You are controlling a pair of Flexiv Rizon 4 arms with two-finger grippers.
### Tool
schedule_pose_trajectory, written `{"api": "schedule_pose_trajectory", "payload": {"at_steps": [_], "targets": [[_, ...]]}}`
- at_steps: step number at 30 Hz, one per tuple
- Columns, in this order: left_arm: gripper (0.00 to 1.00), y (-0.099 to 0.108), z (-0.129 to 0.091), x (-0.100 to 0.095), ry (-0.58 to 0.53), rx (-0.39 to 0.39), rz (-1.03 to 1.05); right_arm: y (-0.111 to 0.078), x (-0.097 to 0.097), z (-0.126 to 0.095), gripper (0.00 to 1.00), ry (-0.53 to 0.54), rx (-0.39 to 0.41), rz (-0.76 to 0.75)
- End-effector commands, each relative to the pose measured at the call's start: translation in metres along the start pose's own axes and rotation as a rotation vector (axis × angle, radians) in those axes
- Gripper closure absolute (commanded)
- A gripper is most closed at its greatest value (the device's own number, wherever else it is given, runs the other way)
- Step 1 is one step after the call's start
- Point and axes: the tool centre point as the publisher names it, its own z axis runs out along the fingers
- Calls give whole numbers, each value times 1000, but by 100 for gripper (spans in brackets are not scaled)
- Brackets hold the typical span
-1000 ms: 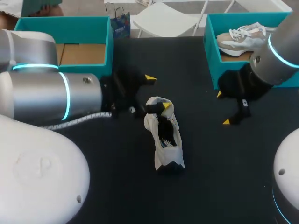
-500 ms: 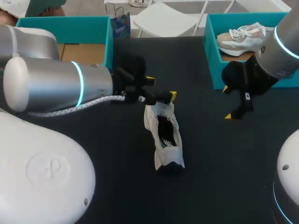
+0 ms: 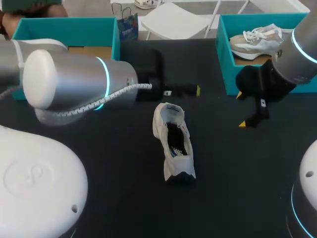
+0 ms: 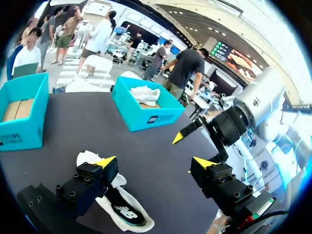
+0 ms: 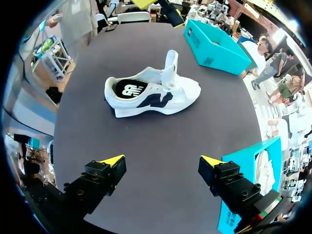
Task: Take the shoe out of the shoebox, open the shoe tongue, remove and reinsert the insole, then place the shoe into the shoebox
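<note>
Our left gripper [image 4: 153,162] hung released near the shoe [image 3: 173,144], which 1 finger [image 4: 87,183] partly hid; our right gripper [image 5: 162,160], equally released, hovered over the counter [image 3: 124,163].

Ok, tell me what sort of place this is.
Probably a robot workbench for shoe-handling trials: a dark table, a teal left shoebox and right shoebox, and a white shoe lying between the left arm and right arm.

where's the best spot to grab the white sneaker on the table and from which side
Probably the heel collar, from above: the white sneaker stands on its sole, opening up, with its tongue raised clear, so a straight-down approach could likely pinch that rim.
</note>
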Motion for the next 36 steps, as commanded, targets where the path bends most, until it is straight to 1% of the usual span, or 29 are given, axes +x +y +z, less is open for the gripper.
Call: {"api": "schedule_pose_trajectory", "payload": {"at_steps": [1,2,3,4,6,10,15,24,25,26,27,28,32,34,35,36], "targets": [[0,-13,-4,-10,87,-137,56,1,1,1,0,-1,2,1],[0,-13,-3,-10,99,-151,46,1,1,1,0,-1,2,1],[0,-17,-4,-10,110,-168,-31,1,1,1,0,-1,2,1],[0,-20,-3,-11,102,-160,-53,1,1,1,0,-1,2,1],[0,-25,-3,-11,126,-170,-134,1,1,1,0,-1,2,1],[0,-29,-1,-9,143,-180,-278,1,1,1,0,-1,2,1],[0,-32,-3,-11,121,-155,-261,1,1,1,0,-1,2,1],[0,-32,-3,-11,121,-155,-261,1,1,1,0,-1,2,1],[0,-30,-3,-11,124,-188,-184,1,1,1,0,-1,2,1],[0,-30,-1,-13,133,-171,-129,1,1,1,0,-1,2,1],[0,-30,1,-15,136,-150,-26,1,1,1,0,-1,2,1],[0,-29,0,-17,157,-178,22,1,1,1,0,-1,2,1],[0,-30,-6,-20,178,-217,273,1,1,1,0,-1,2,1],[0,-32,-18,-19,228,-317,390,1,1,1,0,-1,2,1],[0,-32,-21,-20,224,-356,422,1,1,1,0,-1,2,1],[0,-31,-27,-21,230,-430,499,1,1,1,0,-1,2,1]]}}
